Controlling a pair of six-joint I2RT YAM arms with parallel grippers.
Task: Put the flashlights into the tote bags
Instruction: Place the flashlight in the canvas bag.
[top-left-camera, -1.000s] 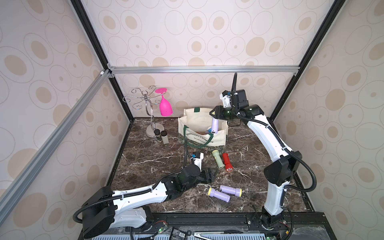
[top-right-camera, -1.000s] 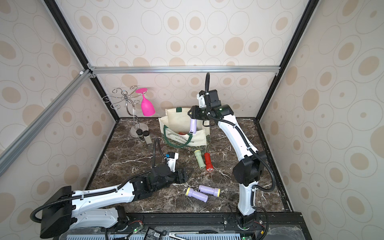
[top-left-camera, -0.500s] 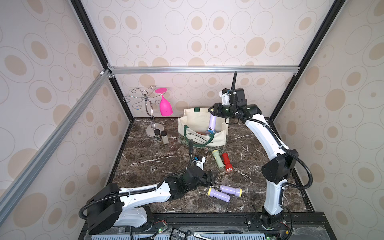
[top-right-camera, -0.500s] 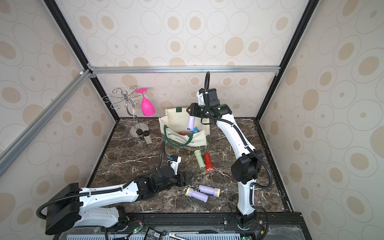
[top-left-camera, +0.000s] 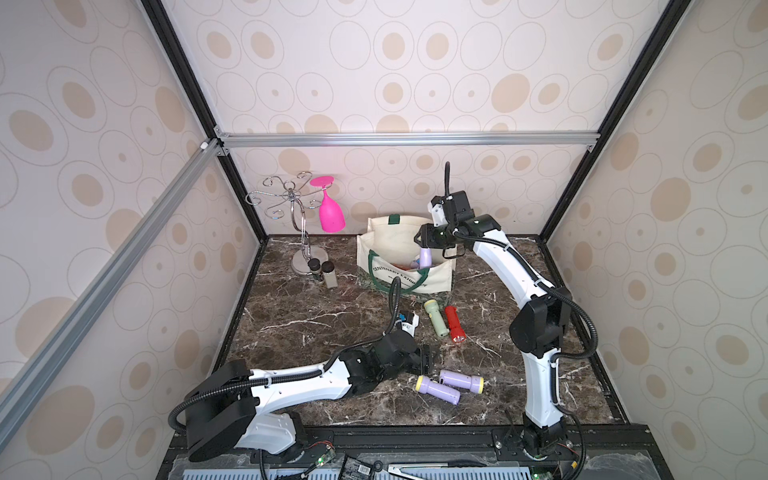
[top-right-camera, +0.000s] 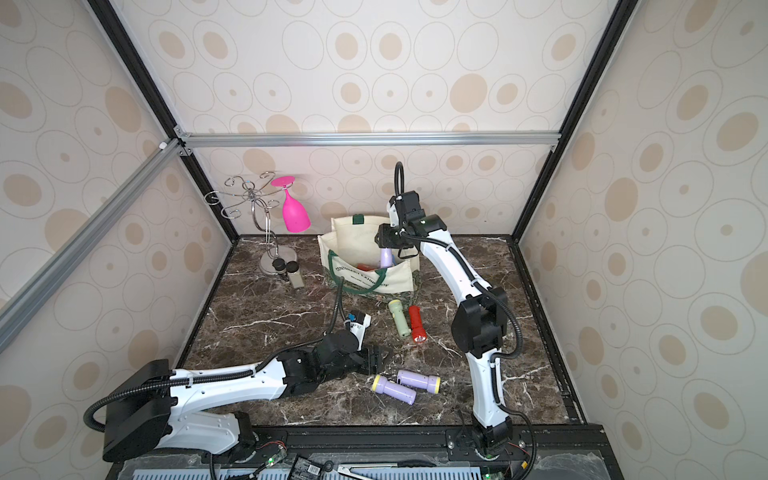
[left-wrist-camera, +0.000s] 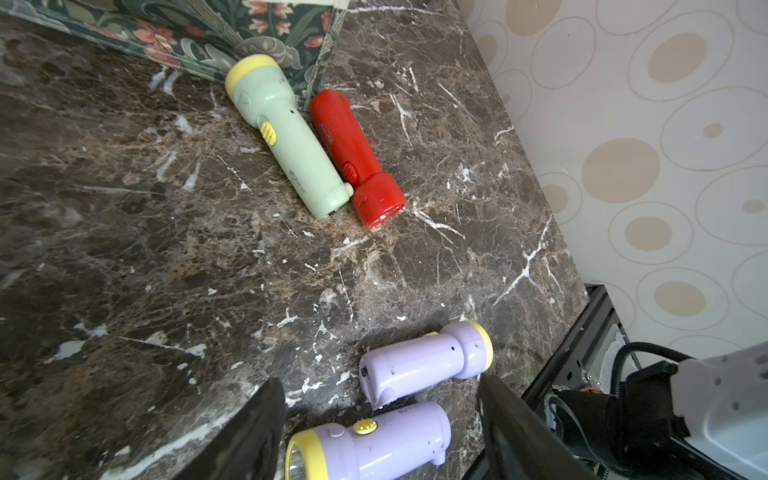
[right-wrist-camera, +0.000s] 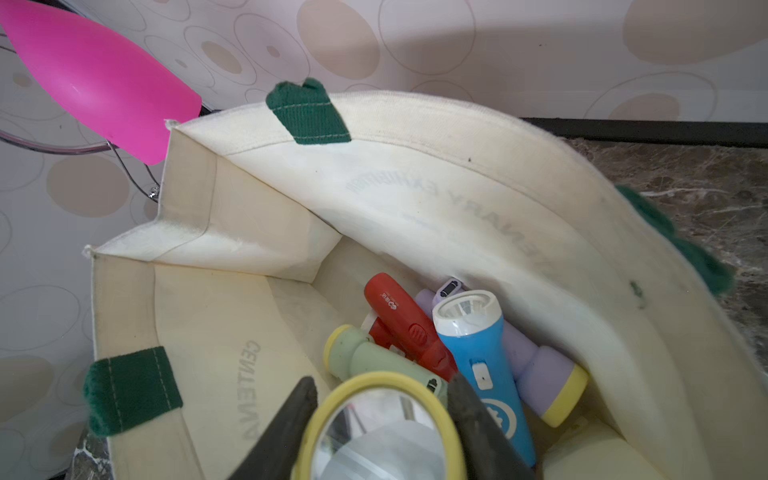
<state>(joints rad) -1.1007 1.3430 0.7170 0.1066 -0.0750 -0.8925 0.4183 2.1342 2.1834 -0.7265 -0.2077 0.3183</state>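
Observation:
The cream tote bag (top-left-camera: 405, 270) (top-right-camera: 399, 276) (right-wrist-camera: 457, 199) stands open at the back. My right gripper (top-left-camera: 426, 245) (top-right-camera: 386, 245) (right-wrist-camera: 382, 386) is shut on a lilac flashlight (top-left-camera: 427, 257) (right-wrist-camera: 378, 432) that hangs tail-down in the bag's mouth. Inside lie red (right-wrist-camera: 399, 320), blue (right-wrist-camera: 478, 353), pale green (right-wrist-camera: 365, 357) and lilac (right-wrist-camera: 540, 370) flashlights. My left gripper (top-left-camera: 424, 361) (top-right-camera: 380, 359) (left-wrist-camera: 380, 384) is open, low over the table, its jaws either side of two lilac flashlights (top-left-camera: 461, 380) (left-wrist-camera: 424, 361) (left-wrist-camera: 370, 446). A green (top-left-camera: 436, 318) (left-wrist-camera: 286, 137) and a red flashlight (top-left-camera: 453, 324) (left-wrist-camera: 353, 153) lie before the bag.
A wire glass rack (top-left-camera: 297, 216) with a pink glass (top-left-camera: 330, 208) stands at the back left, with two dark-capped jars (top-left-camera: 322, 270) at its foot. Patterned walls close three sides, and a black rail (top-left-camera: 415, 432) runs along the front edge.
My right gripper has lowered the lilac flashlight a little into the bag's mouth. My left arm has stretched forward toward the two lilac flashlights on the table.

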